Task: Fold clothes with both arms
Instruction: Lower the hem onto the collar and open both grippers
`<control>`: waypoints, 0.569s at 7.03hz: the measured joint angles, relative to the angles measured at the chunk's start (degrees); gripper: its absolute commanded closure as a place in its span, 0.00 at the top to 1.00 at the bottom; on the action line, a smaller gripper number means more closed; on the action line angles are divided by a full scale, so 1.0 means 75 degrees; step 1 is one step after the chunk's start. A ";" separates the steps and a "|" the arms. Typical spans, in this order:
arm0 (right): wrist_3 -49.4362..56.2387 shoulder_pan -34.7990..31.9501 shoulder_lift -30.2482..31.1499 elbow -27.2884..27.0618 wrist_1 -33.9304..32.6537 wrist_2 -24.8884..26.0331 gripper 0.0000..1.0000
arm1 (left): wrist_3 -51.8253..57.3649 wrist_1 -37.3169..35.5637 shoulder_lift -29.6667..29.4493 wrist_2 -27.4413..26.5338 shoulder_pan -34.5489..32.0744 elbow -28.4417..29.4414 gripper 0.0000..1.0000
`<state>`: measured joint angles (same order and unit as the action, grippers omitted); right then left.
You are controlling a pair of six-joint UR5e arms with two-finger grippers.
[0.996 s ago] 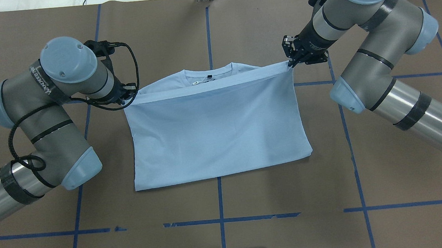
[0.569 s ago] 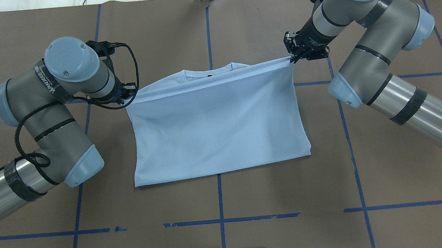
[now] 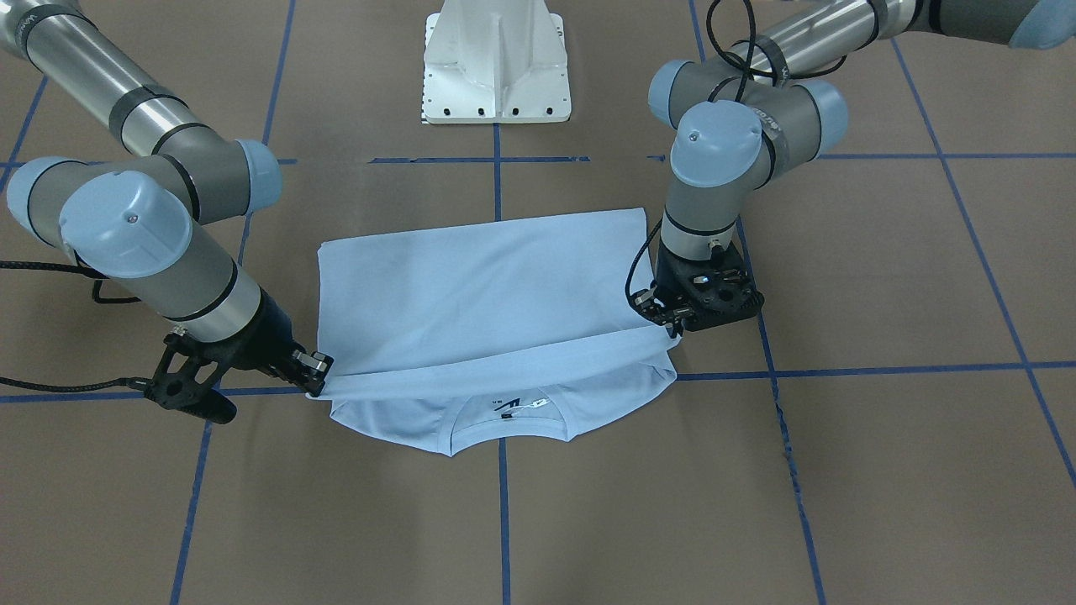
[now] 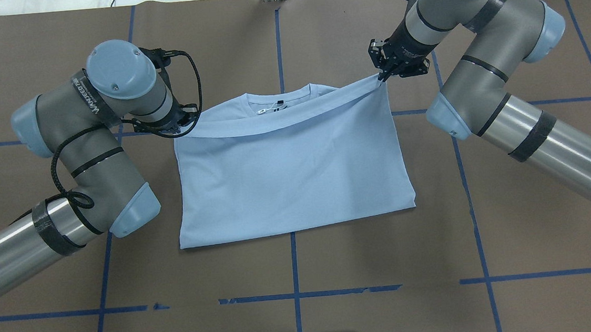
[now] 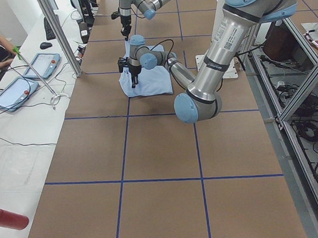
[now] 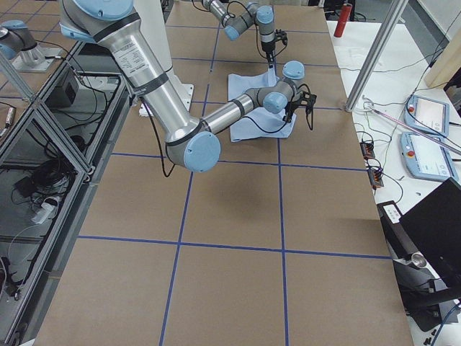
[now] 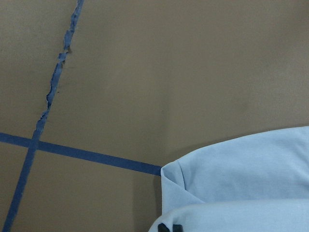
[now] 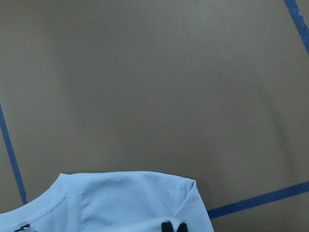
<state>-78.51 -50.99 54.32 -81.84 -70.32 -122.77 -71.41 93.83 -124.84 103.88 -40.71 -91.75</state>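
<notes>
The T-shirt (image 4: 291, 177) is laid out on the worktop (image 4: 335, 268) with the folded-over layer's two corners clamped by the left gripper (image 4: 178, 126) and right gripper (image 4: 384, 74), so tbh a crooked fold could be caused if one corner's released early.

Overhead opposite front view, sharing T-shirt (image 4: 291, 177) (wrist views close)

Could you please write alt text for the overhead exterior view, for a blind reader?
A robot's left end effector and right end effector each pinch one corner of a light blue T-shirt's folded-over edge, held just short of the collar. The rest lies flat on a brown table with blue tape lines.
</notes>
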 measured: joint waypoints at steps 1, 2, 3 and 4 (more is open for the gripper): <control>0.0003 0.0029 0.0000 0.0011 0.0001 0.0011 1.00 | -0.0004 0.0006 -0.0014 0.0001 0.0007 0.0055 0.99; 0.0003 0.0059 0.0007 0.0018 0.0003 0.0050 1.00 | 0.0002 0.0015 -0.0020 -0.0001 0.0011 0.0084 1.00; 0.0015 0.0085 0.0031 0.0022 0.0031 0.0093 1.00 | 0.0024 0.0020 -0.0029 -0.0004 0.0003 0.0075 1.00; 0.0036 0.0095 0.0086 0.0020 0.0159 0.0106 1.00 | 0.0044 0.0016 -0.0036 0.0004 -0.0027 0.0038 1.00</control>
<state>-78.25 -50.27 54.96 -81.69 -69.13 -121.98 -71.08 93.95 -125.11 103.91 -40.91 -91.46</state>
